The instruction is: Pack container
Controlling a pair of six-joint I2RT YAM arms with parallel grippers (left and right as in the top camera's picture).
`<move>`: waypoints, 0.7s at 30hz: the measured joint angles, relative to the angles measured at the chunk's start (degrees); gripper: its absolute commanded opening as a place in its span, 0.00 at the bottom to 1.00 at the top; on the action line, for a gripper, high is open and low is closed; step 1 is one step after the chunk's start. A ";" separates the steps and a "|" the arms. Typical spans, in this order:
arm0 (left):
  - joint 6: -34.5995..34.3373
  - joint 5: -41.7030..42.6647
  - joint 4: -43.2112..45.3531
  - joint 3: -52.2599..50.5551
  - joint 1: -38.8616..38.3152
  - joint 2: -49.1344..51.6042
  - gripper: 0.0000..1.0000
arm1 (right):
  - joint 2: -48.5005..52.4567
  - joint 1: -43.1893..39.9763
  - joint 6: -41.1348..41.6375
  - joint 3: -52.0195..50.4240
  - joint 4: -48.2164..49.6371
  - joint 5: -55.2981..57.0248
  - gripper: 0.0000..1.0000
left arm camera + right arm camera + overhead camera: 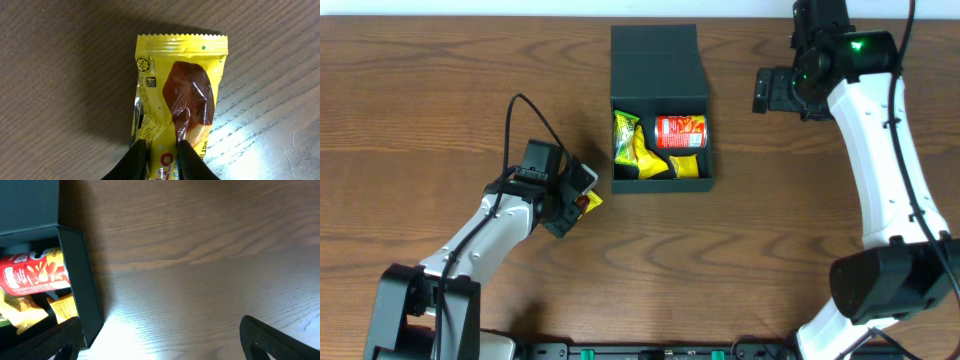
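Pinching a yellow packet (181, 85), the left claw (160, 150) has the partly filled container (661, 184) just beyond its tips, packet not yet in; right claw (160, 342) gapes wide.

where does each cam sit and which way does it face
Overhead: above the table, looking down on the container; left arm and right arm show.
Left wrist: on the left arm, looking down at the yellow packet pinched by the left end effector.
Right wrist: on the right arm, looking down at the table beside the container; right end effector open wide.
Shared: overhead and right wrist show the red can.
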 measured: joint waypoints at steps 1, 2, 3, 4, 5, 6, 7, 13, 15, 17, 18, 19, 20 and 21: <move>-0.24 0.00 0.07 0.00 0.00 0.00 0.17 | 0.00 0.00 0.00 0.00 0.00 0.00 0.99; -0.46 0.00 0.09 0.00 0.00 0.00 0.15 | 0.00 0.00 0.00 0.00 0.02 0.00 0.99; -0.76 0.02 0.09 0.00 0.00 0.00 0.10 | 0.00 0.00 0.00 0.00 0.00 0.00 0.99; -1.20 0.02 0.09 0.00 0.00 0.00 0.08 | 0.00 0.00 0.00 0.00 0.00 0.00 0.99; -1.49 0.02 0.11 0.00 0.00 0.00 0.07 | 0.00 0.00 0.00 0.00 0.02 0.00 0.99; -1.77 0.00 0.11 0.00 0.00 0.00 0.06 | 0.00 0.00 0.00 0.00 0.02 0.00 0.99; -1.92 0.00 0.11 0.00 0.00 0.00 0.06 | 0.00 0.00 0.00 0.00 0.00 0.00 0.99; -3.80 0.00 0.11 0.00 0.00 0.00 0.06 | 0.00 0.00 0.00 0.00 0.00 0.00 0.99; -5.07 0.00 0.17 0.00 0.00 0.00 0.06 | 0.00 0.00 0.00 0.00 0.02 0.00 0.99; -6.71 -0.04 0.50 0.00 0.00 0.00 0.06 | 0.00 0.00 0.00 0.00 0.07 0.00 0.99; -7.78 -0.15 0.81 0.00 0.00 0.00 0.06 | 0.00 0.00 0.00 0.00 0.17 0.00 0.99; -9.25 -0.48 1.27 0.07 0.00 0.00 0.06 | 0.00 0.00 0.00 0.00 0.39 0.00 0.99; -10.47 -0.96 1.22 0.33 0.00 0.00 0.06 | 0.00 0.00 0.00 0.00 0.57 0.00 0.99; -11.39 -1.36 1.18 0.72 0.00 0.02 0.06 | 0.00 0.00 0.00 0.00 0.68 0.00 0.99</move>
